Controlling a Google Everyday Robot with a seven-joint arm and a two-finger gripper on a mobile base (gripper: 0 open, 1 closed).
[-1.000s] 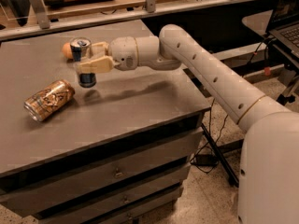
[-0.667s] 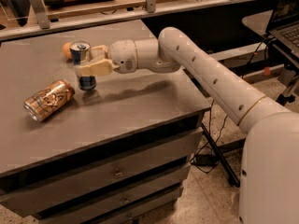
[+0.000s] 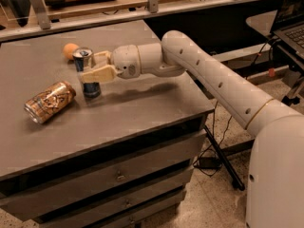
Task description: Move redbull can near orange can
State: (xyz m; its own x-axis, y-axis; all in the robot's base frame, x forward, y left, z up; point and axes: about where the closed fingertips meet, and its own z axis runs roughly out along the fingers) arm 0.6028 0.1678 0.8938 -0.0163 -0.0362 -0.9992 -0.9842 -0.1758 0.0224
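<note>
A: Claw [image 3: 89, 66] state?

B: Opening around the redbull can [image 3: 91, 87]. One finger [image 3: 99, 74] crosses the can's front and the other sits behind it, so I judge the claw to be at about mid-height.

A: Where exactly is that can?

B: Right between the jaws, upright, with its silver top poking above the claw. Its base is at the table [image 3: 142, 108] or just off it; I cannot tell which.

A: And the orange can [image 3: 50, 102]?

B: It lies on its side, out past the fingertips and off toward the table's front edge. It is near the claw but apart from it. Its long axis runs slantwise, with one end pointing back toward the redbull can's base.

A: So what does the move turn on?

B: Direction. The target lies beyond the tips and to the front. Keep the redbull can vertical and let go of it beside that near end without a nudge, because a can on its side could roll.

A: Anything in the way?

B: Only a fruit [image 3: 70, 50], behind the claw on the far side and off that path.
</note>
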